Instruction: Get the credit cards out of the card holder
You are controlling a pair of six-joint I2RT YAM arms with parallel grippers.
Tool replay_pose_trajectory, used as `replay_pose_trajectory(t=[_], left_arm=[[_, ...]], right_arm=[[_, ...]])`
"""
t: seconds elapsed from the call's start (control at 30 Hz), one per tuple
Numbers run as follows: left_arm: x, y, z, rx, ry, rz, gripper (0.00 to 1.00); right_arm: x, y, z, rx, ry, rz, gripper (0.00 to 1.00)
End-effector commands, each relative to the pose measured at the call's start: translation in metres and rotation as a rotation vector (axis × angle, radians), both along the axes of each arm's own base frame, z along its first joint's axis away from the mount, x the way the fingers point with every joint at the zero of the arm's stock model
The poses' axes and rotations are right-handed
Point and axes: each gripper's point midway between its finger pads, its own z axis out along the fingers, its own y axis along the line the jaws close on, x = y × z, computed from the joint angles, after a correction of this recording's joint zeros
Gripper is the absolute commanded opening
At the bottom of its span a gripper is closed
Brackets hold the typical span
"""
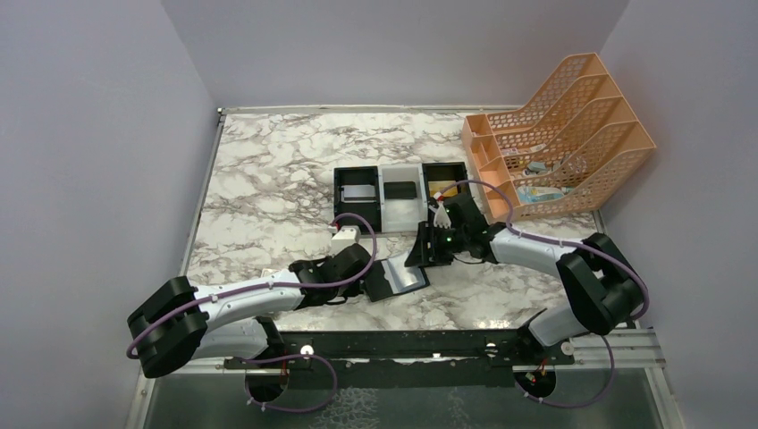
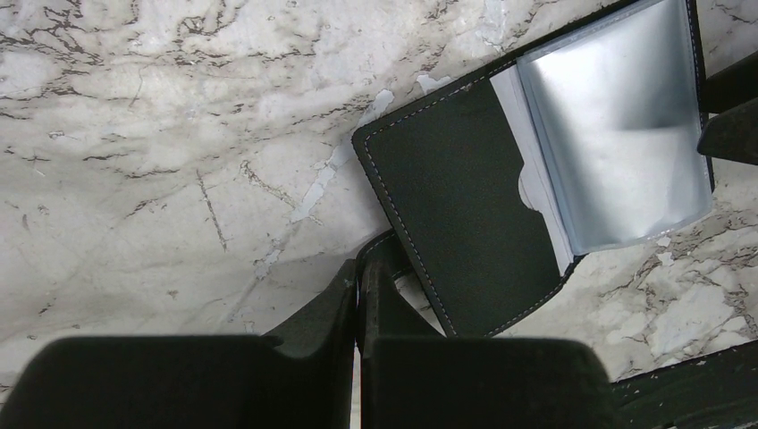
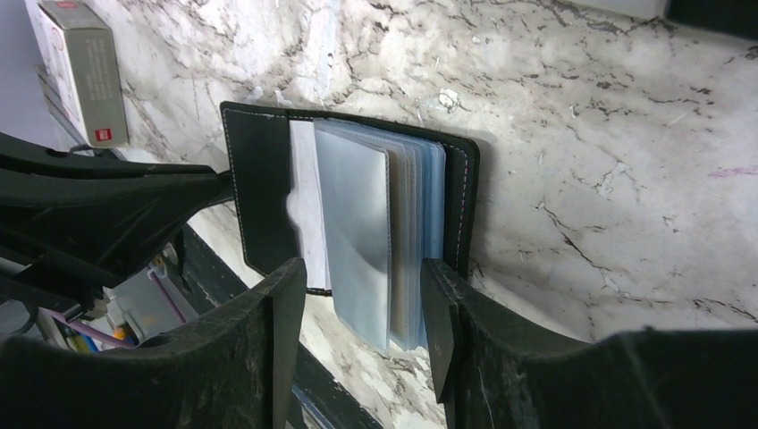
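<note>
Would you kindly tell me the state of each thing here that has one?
card holder: open, sleeves fanned.
left end effector: shut on card holder's edge.
right end effector: open, straddling the sleeves.
silver-grey card: lying in tray's left compartment.

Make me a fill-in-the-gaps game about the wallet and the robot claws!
1. The wallet has a cover coloured ___.
2. The left claw pinches the edge of the ___.
3. The right claw is not shut but ___.
4. The rack in the far corner is coloured ___.
Missing words: black, wallet, open, orange.
</note>
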Motion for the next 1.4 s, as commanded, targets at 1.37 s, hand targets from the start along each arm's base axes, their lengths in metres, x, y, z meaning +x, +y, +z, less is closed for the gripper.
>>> replay_pose_trajectory(t=[1.37], left_arm=[[0.009,-0.014,0.013,-0.044,-0.029,-0.003,0.0]], right_arm=[[-0.015,0.037,0.055,0.216,-0.044,0.17,0.51]])
